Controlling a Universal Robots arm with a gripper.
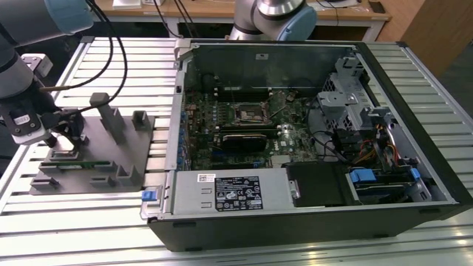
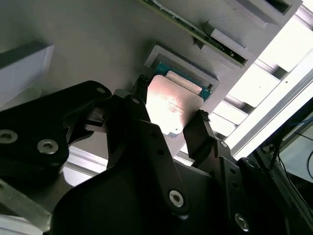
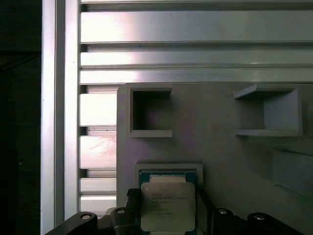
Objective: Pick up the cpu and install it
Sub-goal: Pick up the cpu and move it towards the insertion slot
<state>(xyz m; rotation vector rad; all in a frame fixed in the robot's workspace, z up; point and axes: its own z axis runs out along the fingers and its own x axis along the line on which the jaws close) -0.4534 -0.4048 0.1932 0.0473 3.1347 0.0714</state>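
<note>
In both wrist views the cpu [image 2: 173, 105] [image 3: 167, 205], a flat square chip with a shiny silver top, lies between my two black fingers [image 2: 139, 105]. One finger presses on each of two opposite edges. The chip sits just over its shallow square pocket [image 3: 168, 168] in the grey fixture plate [image 1: 111, 160], and a teal layer shows beneath it. My gripper [image 1: 63, 141] [image 2: 169, 110] is shut on the cpu, at the exterior view's left, low over the plate. The black-framed socket [image 1: 250, 112] lies on the green motherboard inside the open computer case [image 1: 310, 210].
A thin green memory stick [image 1: 77, 164] [image 2: 195, 29] rests in a slot of the fixture plate. Grey upright posts [image 1: 111, 119] stand on the plate close to my gripper. Everything sits on a slatted aluminium table [image 1: 88, 221]. Black cables [image 1: 111, 50] hang from my arm.
</note>
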